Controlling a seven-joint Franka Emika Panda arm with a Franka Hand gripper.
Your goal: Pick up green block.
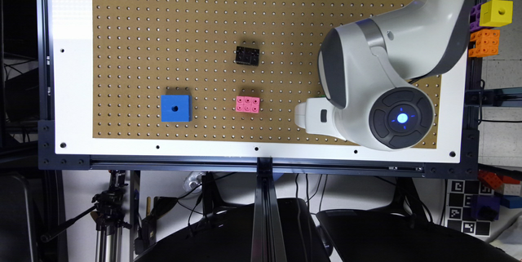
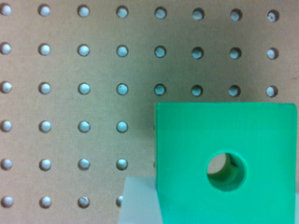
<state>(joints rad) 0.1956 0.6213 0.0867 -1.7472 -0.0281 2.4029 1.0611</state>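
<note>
Reaching in from 2 o'clock of the exterior view, the arm bends over the pegboard and ends with its wrist hub pointing straight down at the board's 4 o'clock corner. The gripper juts from that hub toward 9 o'clock, low over the brown surface.

The relation that matters is vertical. In the wrist view the green block looms large and close, so I judge it is held between the gripper's fingers, off to one side of the camera's centre rather than dead under it. It is holed face up, its edges square to the rows of peg holes. As a cube it has no long axis, so either pair of opposite sides would have served for a pinch. The gripper is closed on the block, but whether the block is lifted or still rests on the board I cannot tell from these pictures.

The other pieces lie well apart. The blue cube is far off at 9 o'clock from the gripper, the pink brick is nearer on the same line, and the black brick is at 10 o'clock. The yellow cube is off the board at 2 o'clock. None crowds the gripper.

No sideways centring or straight drop to grasp the block remains.
</note>
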